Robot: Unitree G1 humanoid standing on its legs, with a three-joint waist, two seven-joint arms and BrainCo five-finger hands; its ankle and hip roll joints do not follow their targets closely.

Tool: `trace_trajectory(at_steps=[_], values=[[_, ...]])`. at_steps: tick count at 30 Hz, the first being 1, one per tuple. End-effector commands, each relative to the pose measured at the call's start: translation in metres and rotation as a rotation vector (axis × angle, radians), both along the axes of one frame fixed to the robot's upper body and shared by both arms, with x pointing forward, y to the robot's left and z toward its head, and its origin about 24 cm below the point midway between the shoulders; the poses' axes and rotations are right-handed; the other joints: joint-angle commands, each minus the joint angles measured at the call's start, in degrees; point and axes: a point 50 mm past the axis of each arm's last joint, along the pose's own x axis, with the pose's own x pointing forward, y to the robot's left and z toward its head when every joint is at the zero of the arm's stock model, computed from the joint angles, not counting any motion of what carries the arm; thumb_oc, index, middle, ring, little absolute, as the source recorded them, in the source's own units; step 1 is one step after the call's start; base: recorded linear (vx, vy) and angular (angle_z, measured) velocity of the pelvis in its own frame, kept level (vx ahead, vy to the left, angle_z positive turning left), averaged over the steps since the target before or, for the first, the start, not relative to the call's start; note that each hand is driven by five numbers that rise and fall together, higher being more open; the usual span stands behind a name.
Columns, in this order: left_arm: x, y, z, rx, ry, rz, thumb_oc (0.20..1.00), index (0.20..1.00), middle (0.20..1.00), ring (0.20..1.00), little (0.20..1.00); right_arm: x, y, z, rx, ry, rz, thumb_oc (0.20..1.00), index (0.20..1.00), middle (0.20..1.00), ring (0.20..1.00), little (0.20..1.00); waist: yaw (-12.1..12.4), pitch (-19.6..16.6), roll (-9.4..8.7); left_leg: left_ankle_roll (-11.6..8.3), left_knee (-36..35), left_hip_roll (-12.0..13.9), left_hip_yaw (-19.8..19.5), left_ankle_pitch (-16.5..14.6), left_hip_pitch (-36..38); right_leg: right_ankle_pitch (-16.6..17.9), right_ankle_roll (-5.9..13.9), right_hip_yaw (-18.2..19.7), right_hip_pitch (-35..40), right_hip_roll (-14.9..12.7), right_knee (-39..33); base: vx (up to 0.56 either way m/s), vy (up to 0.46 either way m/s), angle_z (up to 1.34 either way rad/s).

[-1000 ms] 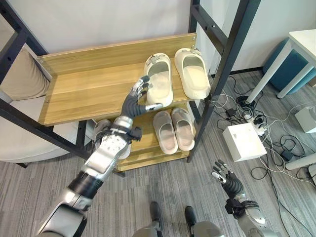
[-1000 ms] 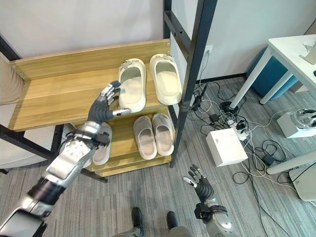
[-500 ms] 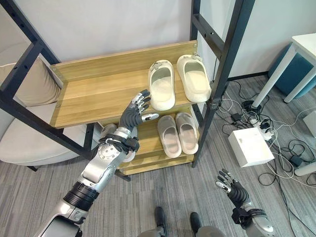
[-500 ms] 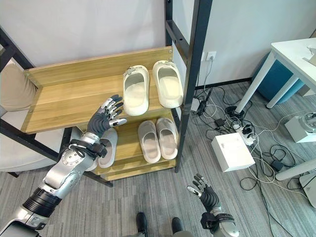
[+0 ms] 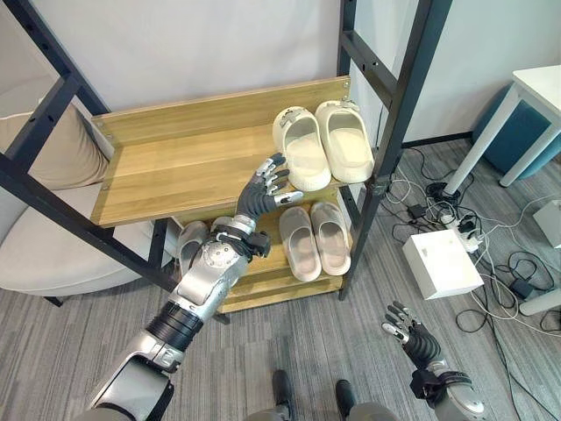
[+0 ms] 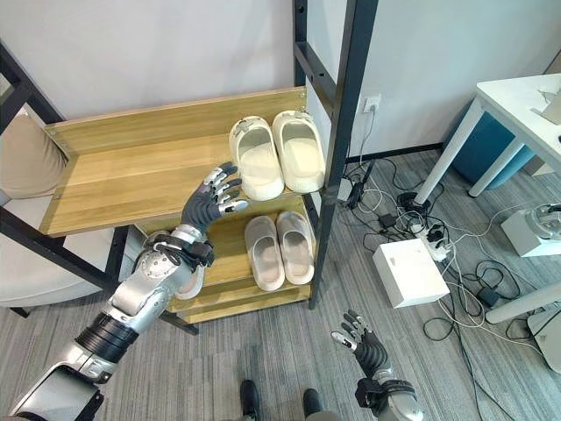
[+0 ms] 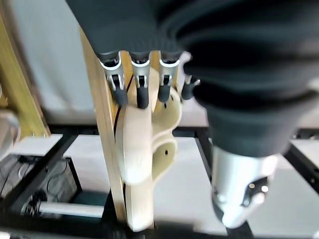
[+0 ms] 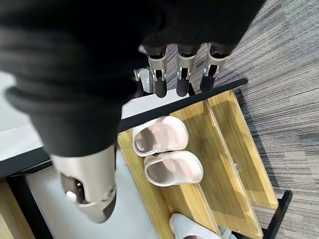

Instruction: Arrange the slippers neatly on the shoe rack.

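Cream slipper (image 5: 301,147) at upper centre has been pushed against its mate (image 5: 344,140) on the shoe rack (image 5: 175,162) by the open left hand (image 5: 267,182), so this pair is judged aligned.

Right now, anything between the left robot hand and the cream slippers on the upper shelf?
Nothing. In the left eye view the left robot hand, fingers straight, sits right at the heel of the nearer cream slipper on the upper shelf; whether they touch is unclear.
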Motion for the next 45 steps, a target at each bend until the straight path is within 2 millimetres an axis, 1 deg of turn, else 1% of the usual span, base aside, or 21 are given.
trace_trajectory(at_steps=[1,5,8,13,14,15,17,18,19,21,22,23,25,26,27,28,29,32,36,39,45], values=[[0.012,0.001,0.025,-0.188,-0.069,0.035,1.0,1.0,1.0,1.0,1.0,0.007,0.01,0.013,0.03,-0.087,0.004,1.0,1.0,1.0,1.0,1.0,-0.8,-0.8,-1.62,-3.44,0.0,4.2,0.6,-7.8,6.7,-0.7,5.38,-2.7,-3.6,-4.5,-0.3,0.0,0.0,0.0],[-0.007,0.029,0.03,-0.469,-0.136,0.083,1.0,1.0,1.0,1.0,1.0,0.004,0.012,0.009,0.045,-0.085,-0.01,1.0,1.0,1.0,1.0,1.0,0.0,-1.1,-1.81,-3.55,0.0,4.1,0.4,-7.8,7.0,-1.0,5.23,-2.8,-3.0,-4.4,-0.3,0.0,0.0,0.0],[-0.028,0.033,0.037,-0.548,-0.218,0.003,1.0,1.0,1.0,1.0,1.0,-0.001,0.011,0.004,0.051,-0.066,-0.013,1.0,1.0,1.0,1.0,1.0,0.7,-1.5,-1.78,-3.52,0.0,4.1,0.3,-7.9,7.2,-1.0,5.18,-2.9,-2.8,-4.5,-0.3,0.0,0.0,0.0],[-0.063,0.024,0.027,-0.502,-0.216,-0.182,1.0,1.0,1.0,1.0,1.0,-0.004,0.014,-0.001,0.078,-0.054,-0.006,1.0,1.0,1.0,1.0,1.0,2.2,-1.8,-1.69,-3.39,0.0,4.1,-0.2,-8.0,7.3,-1.3,5.02,-3.6,-2.0,-4.5,-0.3,0.0,0.002,0.02],[-0.075,0.017,0.019,-0.453,-0.178,-0.29,1.0,1.0,1.0,1.0,1.0,-0.003,0.015,-0.001,0.084,-0.056,0.011,1.0,1.0,1.0,1.0,1.0,2.7,-1.9,-1.7,-3.3,0.0,4.0,-0.4,-8.2,7.3,-1.4,5.02,-3.9,-1.9,-4.5,-0.3,0.0,0.0,0.0],[-0.075,0.017,0.019,-0.452,-0.177,-0.29,1.0,1.0,1.0,1.0,1.0,-0.003,0.015,-0.001,0.085,-0.056,0.011,1.0,1.0,1.0,1.0,1.0,2.7,-1.9,-1.72,-3.3,0.0,4.0,-0.4,-8.2,7.3,-1.4,5.02,-3.9,-1.9,-4.5,-0.3,0.0,0.0,0.0],[-0.087,0.009,0.005,-0.394,-0.106,-0.394,1.0,1.0,1.0,1.0,1.0,-0.003,0.016,-0.001,0.089,-0.055,0.028,1.0,1.0,1.0,1.0,1.0,3.3,-2.0,-1.71,-3.21,0.0,3.9,-0.7,-8.2,7.4,-1.4,5.01,-4.1,-1.7,-4.5,-0.3,0.0,0.025,0.02],[-0.105,-0.005,-0.025,-0.305,0.052,-0.539,1.0,1.0,1.0,1.0,1.0,0.0,0.017,0.001,0.089,-0.066,0.063,1.0,1.0,1.0,1.0,1.0,3.7,-2.2,-1.76,-3.12,0.0,4.0,-0.7,-8.2,7.4,-1.3,5.09,-4.2,-1.6,-4.5,-0.3,0.0,0.0,0.0],[-0.105,-0.005,-0.025,-0.305,0.052,-0.539,1.0,1.0,1.0,1.0,1.0,0.0,0.017,0.001,0.089,-0.066,0.062,1.0,1.0,1.0,1.0,1.0,3.7,-2.2,-1.77,-3.12,0.0,4.0,-0.7,-8.2,7.4,-1.3,5.09,-4.2,-1.6,-4.5,-0.3,0.0,0.0,0.0],[-0.112,-0.006,-0.047,-0.234,0.146,-0.574,1.0,1.0,1.0,1.0,1.0,0.001,0.018,0.002,0.094,-0.069,0.077,1.0,1.0,1.0,1.0,1.0,3.8,-2.3,-1.84,-3.07,0.0,4.0,-0.8,-8.3,7.5,-1.3,5.11,-4.3,-1.5,-4.5,-0.3,0.0,0.0,0.0],[-0.123,-0.004,-0.069,-0.15,0.242,-0.596,1.0,1.0,1.0,1.0,1.0,0.002,0.018,0.003,0.093,-0.071,0.094,1.0,1.0,1.0,1.0,1.0,3.9,-2.3,-1.89,-3.0,0.0,4.0,-0.8,-8.3,7.6,-1.3,5.12,-4.2,-1.4,-4.5,-0.3,0.01,0.03,0.0],[-0.128,0.0,-0.08,-0.1,0.284,-0.59,1.0,1.0,1.0,1.0,1.0,0.003,0.018,0.003,0.098,-0.07,0.097,1.0,1.0,1.0,1.0,1.0,3.9,-2.3,-1.95,-2.96,0.0,4.0,-0.9,-8.4,7.6,-1.2,5.18,-4.2,-1.4,-4.5,-0.3,0.0,0.0,0.0],[-0.128,0.0,-0.08,-0.099,0.284,-0.589,1.0,1.0,1.0,1.0,1.0,0.002,0.019,0.002,0.099,-0.069,0.097,1.0,1.0,1.0,1.0,1.0,3.9,-2.3,-1.96,-2.95,0.0,4.0,-0.9,-8.4,7.6,-1.2,5.19,-4.2,-1.4,-4.5,-0.3,0.0,0.0,0.0],[-0.137,0.006,-0.103,-0.022,0.371,-0.561,1.0,1.0,1.0,1.0,1.0,0.003,0.018,0.002,0.104,-0.068,0.099,1.0,1.0,1.0,1.0,1.0,4.0,-2.4,-2.08,-2.92,0.0,4.0,-0.8,-8.4,7.6,-1.2,5.24,-4.2,-1.4,-4.5,-0.3,0.0,0.0,0.0],[-0.137,0.006,-0.103,-0.022,0.371,-0.561,1.0,1.0,1.0,1.0,1.0,0.003,0.018,0.002,0.104,-0.067,0.099,1.0,1.0,1.0,1.0,1.0,4.0,-2.4,-2.06,-2.92,0.0,4.0,-0.8,-8.4,7.6,-1.2,5.24,-4.2,-1.4,-4.5,-0.3,0.0,0.0,0.0],[-0.148,0.015,-0.127,0.053,0.467,-0.494,1.0,1.0,1.0,1.0,1.0,0.002,0.018,0.002,0.108,-0.06,0.098,1.0,1.0,1.0,1.0,1.0,4.0,-2.4,-2.2,-2.82,0.0,4.0,-0.9,-8.4,7.7,-1.1,5.19,-4.2,-1.3,-4.5,-0.3,0.0,0.0,0.0],[-0.148,0.015,-0.128,0.053,0.466,-0.494,1.0,1.0,1.0,1.0,1.0,0.002,0.018,0.001,0.108,-0.059,0.099,1.0,1.0,1.0,1.0,1.0,4.0,-2.4,-2.16,-2.82,0.0,4.0,-0.9,-8.4,7.7,-1.2,5.2,-4.2,-1.3,-4.5,-0.3,0.0,0.0,0.0],[-0.167,0.032,-0.182,0.085,0.691,-0.272,1.0,1.0,1.0,1.0,1.0,0.003,0.019,-0.001,0.11,-0.047,0.06,1.0,1.0,1.0,1.0,1.0,4.3,-2.5,-2.61,-2.6,0.0,3.9,-1.2,-8.4,7.7,-1.2,5.04,-4.3,-1.3,-4.5,-0.3,-0.01,0.004,0.03],[-0.174,0.042,-0.214,0.154,0.806,-0.097,1.0,1.0,1.0,1.0,1.0,0.007,0.017,-0.003,0.075,-0.043,0.016,1.0,1.0,1.0,1.0,1.0,4.5,-2.6,-2.97,-2.52,0.0,3.9,-1.7,-8.2,7.5,-1.2,4.85,-4.8,-1.2,-4.6,-0.3,-0.01,0.005,0.13],[-0.185,0.055,-0.241,0.06,0.953,0.127,1.0,1.0,1.0,1.0,1.0,0.01,0.016,-0.006,0.052,-0.034,-0.03,1.0,1.0,1.0,1.0,1.0,4.9,-2.8,-3.33,-2.47,0.0,3.7,-2.0,-8.0,7.4,-1.1,4.66,-5.1,-1.2,-4.7,-0.3,0.0,0.005,0.05],[-0.181,0.066,-0.243,-0.044,0.954,0.293,1.0,1.0,1.0,1.0,1.0,0.011,0.013,-0.012,0.001,-0.011,-0.062,1.0,1.0,1.0,1.0,1.0,5.5,-2.9,-3.79,-2.32,0.0,3.5,-2.3,-8.0,7.5,-1.2,4.55,-5.4,-0.9,-4.9,-0.3,0.0,0.0,0.0]])
